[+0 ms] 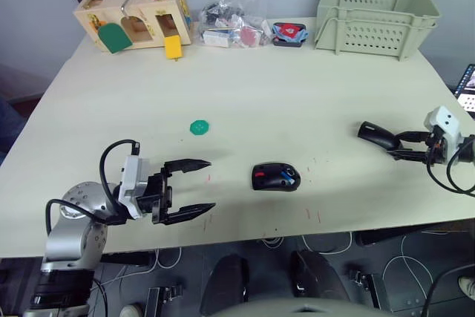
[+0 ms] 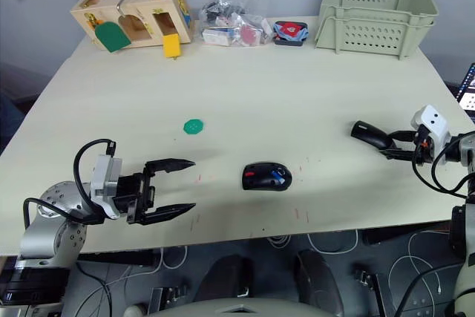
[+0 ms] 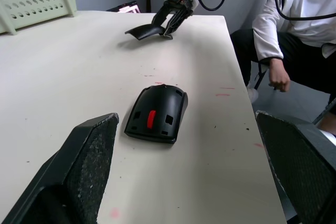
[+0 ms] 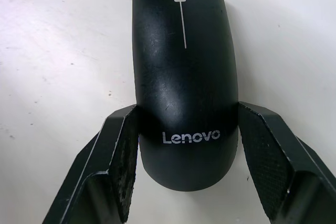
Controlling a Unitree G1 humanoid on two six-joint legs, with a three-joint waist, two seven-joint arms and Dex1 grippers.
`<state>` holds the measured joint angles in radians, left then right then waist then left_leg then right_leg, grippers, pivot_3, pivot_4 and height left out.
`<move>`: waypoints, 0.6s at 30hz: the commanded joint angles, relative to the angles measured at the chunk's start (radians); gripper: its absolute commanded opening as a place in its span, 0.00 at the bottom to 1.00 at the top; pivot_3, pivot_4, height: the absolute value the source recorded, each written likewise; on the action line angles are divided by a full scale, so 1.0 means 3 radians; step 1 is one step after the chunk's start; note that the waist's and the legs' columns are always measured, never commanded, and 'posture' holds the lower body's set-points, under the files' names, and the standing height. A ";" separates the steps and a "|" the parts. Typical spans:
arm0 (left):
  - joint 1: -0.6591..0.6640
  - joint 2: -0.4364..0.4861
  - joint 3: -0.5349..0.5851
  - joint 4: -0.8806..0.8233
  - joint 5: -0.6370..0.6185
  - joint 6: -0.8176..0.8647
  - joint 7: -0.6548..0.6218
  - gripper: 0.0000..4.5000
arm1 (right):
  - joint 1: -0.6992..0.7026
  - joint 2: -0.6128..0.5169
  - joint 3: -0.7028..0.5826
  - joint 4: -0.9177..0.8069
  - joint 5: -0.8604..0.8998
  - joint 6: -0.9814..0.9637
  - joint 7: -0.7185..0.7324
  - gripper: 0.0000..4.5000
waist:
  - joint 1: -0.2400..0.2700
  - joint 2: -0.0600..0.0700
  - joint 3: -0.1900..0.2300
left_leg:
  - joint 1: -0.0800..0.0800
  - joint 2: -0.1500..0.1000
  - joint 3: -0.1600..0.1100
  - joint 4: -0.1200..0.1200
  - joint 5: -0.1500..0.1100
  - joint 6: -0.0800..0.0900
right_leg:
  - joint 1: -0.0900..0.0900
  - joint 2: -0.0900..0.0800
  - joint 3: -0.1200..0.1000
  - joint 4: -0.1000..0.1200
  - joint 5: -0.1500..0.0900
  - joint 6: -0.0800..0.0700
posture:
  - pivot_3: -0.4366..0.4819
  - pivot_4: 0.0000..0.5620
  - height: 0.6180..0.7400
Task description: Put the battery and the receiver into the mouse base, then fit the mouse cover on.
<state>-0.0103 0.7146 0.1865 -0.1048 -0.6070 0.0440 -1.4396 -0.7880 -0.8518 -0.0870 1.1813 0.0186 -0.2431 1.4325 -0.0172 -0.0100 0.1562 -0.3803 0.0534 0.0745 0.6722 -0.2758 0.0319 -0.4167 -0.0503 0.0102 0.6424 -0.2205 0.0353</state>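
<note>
Rightward on the table (image 1: 245, 102), the right gripper (image 1: 401, 146) clasps the cover (image 1: 377, 136), marked "Lenovo", long axis in line with the fingers. Mid-table, the base (image 1: 275, 177) lies crosswise, before the wide-open, empty left gripper (image 1: 199, 187).

One mouse base (image 1: 275, 177) is sitting near the table's (image 1: 297, 102) 6 o'clock edge, and one mouse cover (image 1: 377, 135) is lying toward 3 o'clock. One green disc (image 1: 199, 128) is resting near the centre. One wooden lock box (image 1: 133, 18) is standing at 11 o'clock, one clear bag of small parts (image 1: 231, 24) at 12, and two stacked green crates (image 1: 375, 14) at 1 o'clock. Two grippers are showing: left gripper (image 1: 197, 186), right gripper (image 1: 397, 146). One person (image 3: 294, 30) is sitting beside the table.
</note>
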 commanded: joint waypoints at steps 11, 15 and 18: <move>-0.0300 0.0125 -0.0045 0.0184 0.0039 -0.0027 -0.0211 1.00 | 0.1090 -0.0143 0.0180 -0.3555 0.0366 0.1786 -0.0210 0.54 | 0.0016 0.0000 0.0000 | -0.0010 0.0002 -0.0003 -0.0003 0.0000 0.0000 | -0.0013 0.0001 -0.0004 0.0002 0.0004 0.0008 | 0.48 0.27 1.00; -0.0407 0.0136 -0.0079 0.0289 0.0068 -0.0056 -0.0282 1.00 | 0.1129 -0.0253 0.0378 -0.4345 0.0362 0.2407 -0.0333 0.54 | 0.0017 0.0000 0.0000 | -0.0011 0.0002 0.0001 -0.0002 0.0000 -0.0001 | -0.0016 0.0001 -0.0002 0.0002 0.0000 0.0001 | 0.48 0.27 1.00; -0.0478 0.0150 -0.0098 0.0365 0.0083 -0.0076 -0.0335 1.00 | 0.1008 -0.0304 0.0583 -0.4790 0.0351 0.2759 -0.0409 0.54 | 0.0019 -0.0006 0.0002 | -0.0012 0.0002 -0.0002 -0.0003 0.0000 -0.0001 | -0.0017 0.0001 -0.0004 0.0002 0.0000 0.0001 | 0.48 0.27 1.00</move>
<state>-0.1444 0.7414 0.1493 0.0093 -0.5779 0.0363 -1.5195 -0.4550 -0.9283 0.0751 -0.1904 0.1255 0.5342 1.3240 -0.0117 -0.0117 0.1567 -0.3842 0.0540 0.0738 0.6713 -0.2759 0.0316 -0.4220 -0.0499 0.0086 0.6430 -0.2207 0.0355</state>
